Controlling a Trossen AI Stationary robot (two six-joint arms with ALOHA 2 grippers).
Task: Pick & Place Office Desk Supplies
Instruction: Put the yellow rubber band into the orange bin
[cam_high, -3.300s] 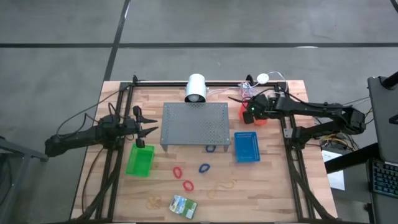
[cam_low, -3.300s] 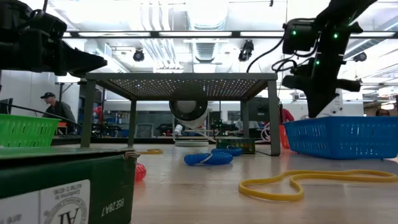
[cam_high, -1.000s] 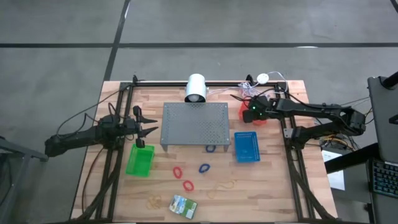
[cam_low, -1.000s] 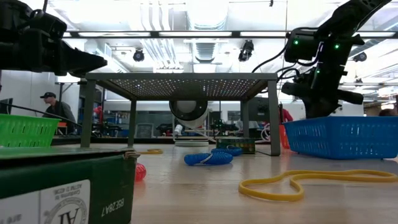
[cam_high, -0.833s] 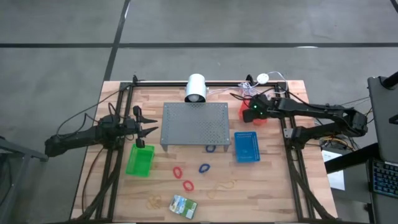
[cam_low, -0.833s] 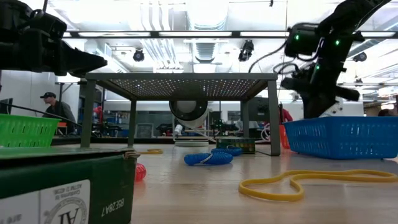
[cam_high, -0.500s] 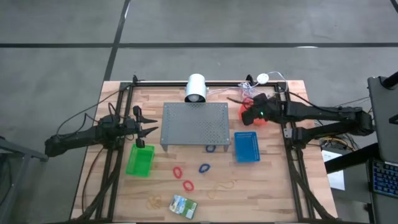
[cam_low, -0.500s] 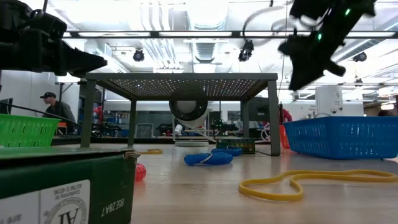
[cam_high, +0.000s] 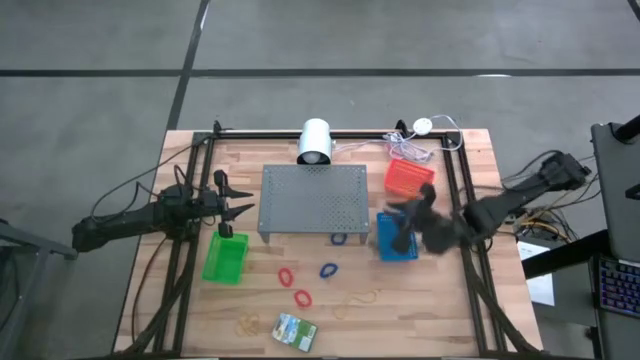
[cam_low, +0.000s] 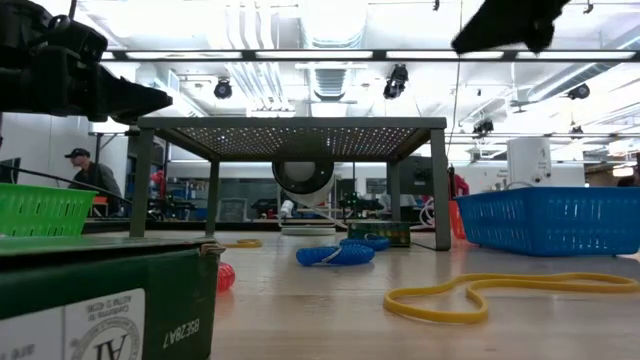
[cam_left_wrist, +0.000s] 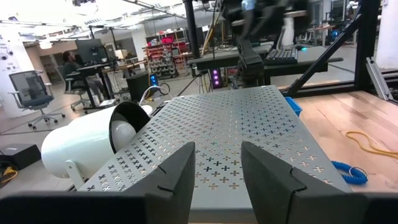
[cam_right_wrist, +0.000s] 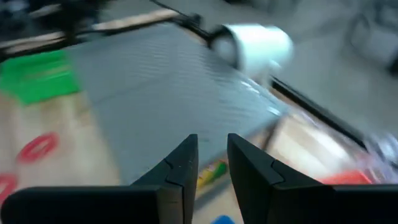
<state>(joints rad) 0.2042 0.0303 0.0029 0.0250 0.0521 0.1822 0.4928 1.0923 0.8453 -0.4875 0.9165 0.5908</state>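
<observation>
The right claw (cam_high: 405, 228) hangs blurred above the blue basket (cam_high: 397, 238), its fingers parted by a narrow gap with nothing between them; the left claw (cam_high: 232, 208) waits at the left edge of the grey stand (cam_high: 312, 200), above the green basket (cam_high: 225, 258), fingers apart and empty. On the table (cam_high: 450, 310), two red bands (cam_high: 294, 285) and a blue band (cam_high: 328, 270) lie in front of the stand, another blue band (cam_high: 339, 239) at its front edge. Tan rubber bands (cam_high: 357, 299) lie nearer the front, and the crayon box (cam_high: 295, 330) sits near the front edge; the red basket (cam_high: 409, 178) stands behind the blue one.
</observation>
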